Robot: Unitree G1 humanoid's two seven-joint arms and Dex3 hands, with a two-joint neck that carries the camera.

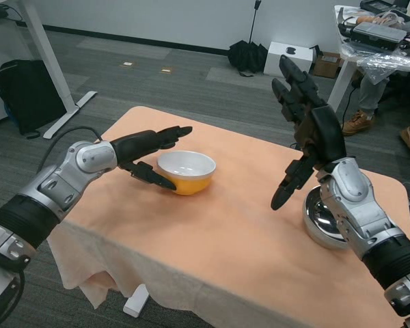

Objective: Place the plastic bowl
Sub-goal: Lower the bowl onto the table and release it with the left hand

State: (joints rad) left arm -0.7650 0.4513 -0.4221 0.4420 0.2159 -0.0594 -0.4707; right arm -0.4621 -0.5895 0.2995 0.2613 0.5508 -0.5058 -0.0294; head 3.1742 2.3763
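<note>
Head view: left hand fingers flank plastic bowl mid-table

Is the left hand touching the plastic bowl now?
Cannot tell. In the head view, the left hand brackets the plastic bowl's left side, lower fingers overlapping its base, but no clear contact or gap shows.

Even, bright indoor light across the whole head view, soft and diffuse, seemingly from overhead. Shadows stay faint: a pale smudge under the bowl on the peach tablecloth, a darker patch beneath the steel bowl. That steel bowl throws small white highlights, and the silver forearms show gentle sheen. The white bowl interior reads near blown-out. Focus holds sharp on the table; the far floor and clutter look slightly softer. Straight lines bow a little toward the corners, mild wide-angle stretch
</note>
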